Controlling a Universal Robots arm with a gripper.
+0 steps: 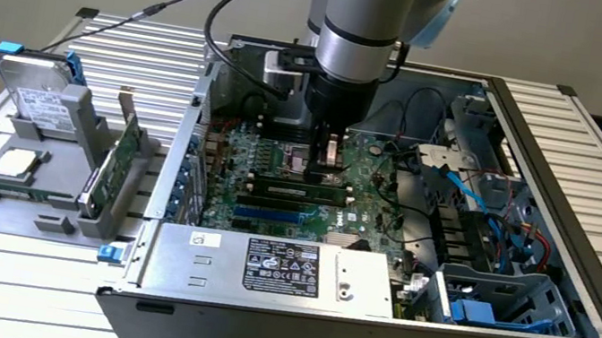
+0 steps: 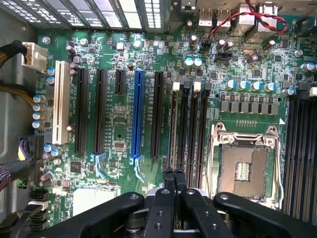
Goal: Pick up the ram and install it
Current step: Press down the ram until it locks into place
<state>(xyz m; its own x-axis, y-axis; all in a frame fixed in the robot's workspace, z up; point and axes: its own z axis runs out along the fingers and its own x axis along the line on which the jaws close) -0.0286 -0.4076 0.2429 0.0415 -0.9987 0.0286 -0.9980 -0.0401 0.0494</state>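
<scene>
The ram [image 1: 297, 192], a long narrow green stick with dark chips, lies along a memory slot on the motherboard [image 1: 279, 152] inside the open computer case [image 1: 569, 193]. My gripper [image 1: 326, 169] hangs straight down from the arm, just above the board and a little beyond the stick. Its fingers are shut with nothing between them. In the wrist view my gripper [image 2: 174, 178] hovers over the near end of the black memory slots [image 2: 190, 129]; I cannot tell the stick from the slots there.
A silver power supply [image 1: 274, 266] fills the case's near side. Blue cables [image 1: 478, 197] and a drive cage [image 1: 504, 301] crowd the exterior view's right. Outside, a grey fixture [image 1: 32, 190] carries a hard drive [image 1: 32, 95] and a green expansion card [image 1: 114, 162]. The CPU socket [image 2: 242, 168] lies beside the slots.
</scene>
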